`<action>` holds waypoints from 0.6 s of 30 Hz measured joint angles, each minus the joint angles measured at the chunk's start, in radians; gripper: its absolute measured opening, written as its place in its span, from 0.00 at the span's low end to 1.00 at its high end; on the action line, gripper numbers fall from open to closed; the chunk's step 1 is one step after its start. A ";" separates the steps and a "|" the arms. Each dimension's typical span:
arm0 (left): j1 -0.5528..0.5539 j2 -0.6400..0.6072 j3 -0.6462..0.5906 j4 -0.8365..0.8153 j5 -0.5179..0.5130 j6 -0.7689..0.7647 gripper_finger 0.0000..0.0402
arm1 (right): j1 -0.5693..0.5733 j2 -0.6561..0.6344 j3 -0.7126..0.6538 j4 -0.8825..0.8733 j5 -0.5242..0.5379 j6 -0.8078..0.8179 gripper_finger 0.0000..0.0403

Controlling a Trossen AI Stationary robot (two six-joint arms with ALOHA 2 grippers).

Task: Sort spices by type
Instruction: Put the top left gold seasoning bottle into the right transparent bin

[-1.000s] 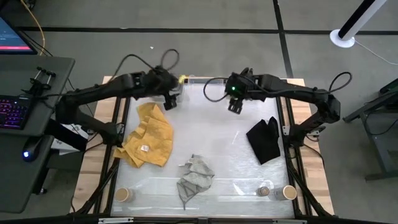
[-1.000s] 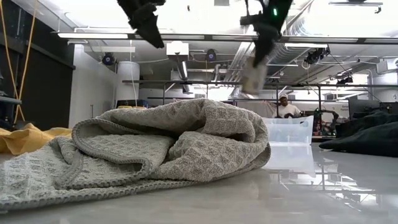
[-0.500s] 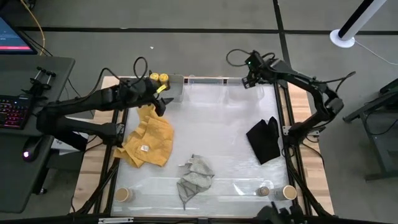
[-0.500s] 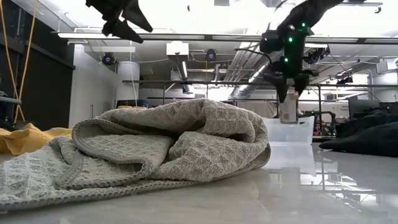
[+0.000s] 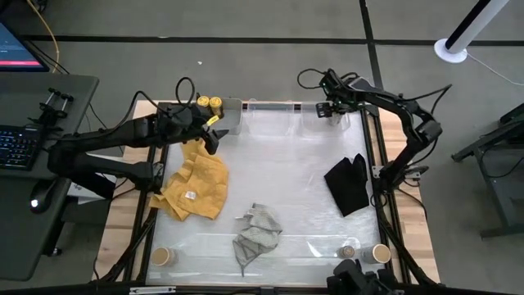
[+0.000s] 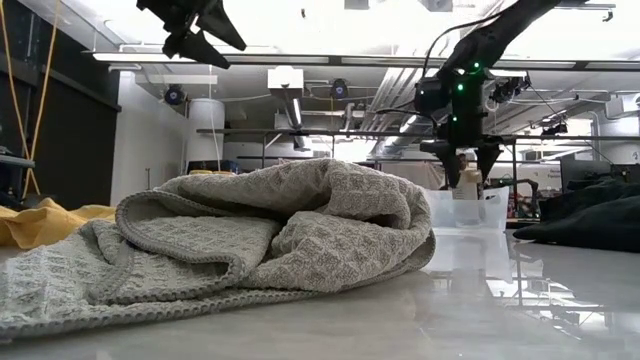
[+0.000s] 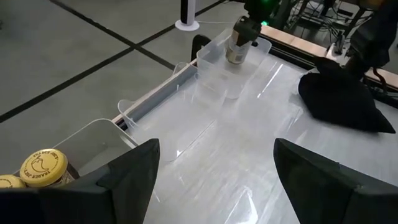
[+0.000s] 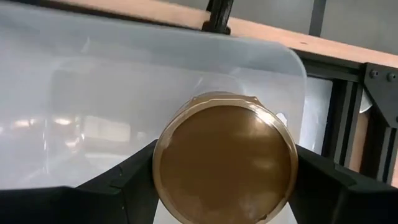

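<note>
My right gripper (image 5: 327, 109) is shut on a tan spice jar (image 6: 467, 184) over the clear bin (image 8: 186, 56) at the table's far right corner. My left gripper (image 5: 210, 136) hangs open in the air above the far end of the yellow cloth (image 5: 196, 180), touching nothing. Two dark jars with yellow tops (image 5: 210, 102) stand in the bin at the far left corner, also seen as yellow-topped jars (image 7: 42, 168) in the left wrist view. By the near edge stand a tan jar (image 5: 163, 256), another tan jar (image 5: 381, 253) and a tiny greyish jar (image 5: 348, 251). My right gripper pinches the tan jar's upper part (image 7: 239, 38) between its two fingers (image 8: 124, 180), coming from above and pointing down. The jar hangs upright below them, its round end (image 8: 225, 155) facing the wrist camera. Its lower end (image 6: 467, 194) is below the bin's rim; whether it rests on anything is hidden.
A crumpled grey cloth (image 5: 258, 233) lies in the near middle and fills the low view. A black cloth (image 5: 348, 184) lies toward the right. Clear bins (image 5: 274, 107) line the far edge. A person (image 6: 457, 172) shows in the room beyond.
My right gripper carried the jar from over the far middle of the table to the far right corner and lowered it to the clear bin. My left gripper drew back from the far-left bin toward the left, uncovering the two yellow-topped jars, then kept still.
</note>
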 joint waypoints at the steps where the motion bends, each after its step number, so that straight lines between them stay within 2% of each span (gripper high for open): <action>1: 0.000 0.000 0.000 0.000 0.000 0.000 0.75 | 0.000 0.003 0.000 0.008 0.000 0.010 0.66; 6: 0.000 0.000 0.000 -0.006 0.000 0.000 0.75 | 0.000 0.007 0.001 0.074 0.003 0.015 0.67; 12: 0.000 0.000 0.000 -0.010 0.007 0.000 0.75 | 0.000 0.007 0.001 0.070 0.021 0.015 0.82; 18: 0.000 0.000 0.000 -0.024 0.008 0.000 0.75 | 0.000 0.007 0.001 0.067 0.022 0.033 0.85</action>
